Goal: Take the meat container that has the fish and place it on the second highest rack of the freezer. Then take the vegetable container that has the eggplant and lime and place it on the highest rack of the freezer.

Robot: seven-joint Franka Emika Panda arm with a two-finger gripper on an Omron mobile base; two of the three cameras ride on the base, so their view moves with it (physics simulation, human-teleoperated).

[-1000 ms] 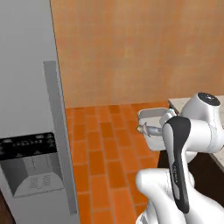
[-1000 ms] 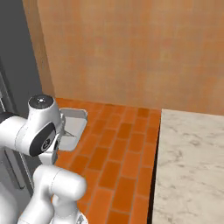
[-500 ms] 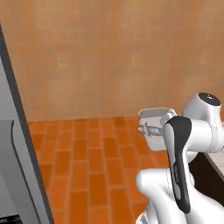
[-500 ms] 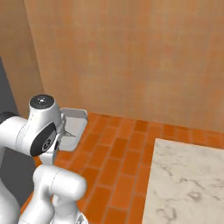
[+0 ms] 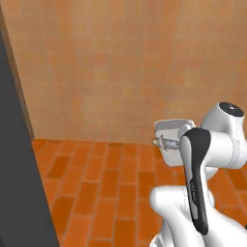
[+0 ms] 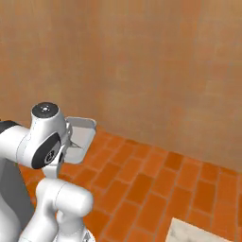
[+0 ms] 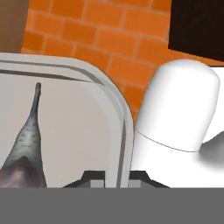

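The meat container [image 5: 172, 130] is a pale grey tray with rounded corners, held up in front of the arm over the brick floor. It also shows in the right base view as the tray [image 6: 82, 133] just right of the arm's head. The fish [image 7: 27, 144], slender and silvery-tan, lies inside with its tail toward the tray's far end. My gripper [image 7: 117, 176] is shut on the container's rim [image 7: 124, 131], one fingertip on each side. A dark grey slab [image 5: 17, 183] at the left edge looks like the freezer's side. Its racks are out of view, as are the eggplant and lime.
An orange brick floor [image 5: 96, 183] runs to a tan wall [image 5: 120, 62] ahead. A corner of a marble counter [image 6: 198, 232] shows at the bottom right of the right base view. A grey surface [image 6: 9, 194] stands behind the arm at the lower left.
The whole picture has shifted: the base has turned, so the freezer front with its dispenser slid off to the left and the counter dropped low. The tray stays in my grip.
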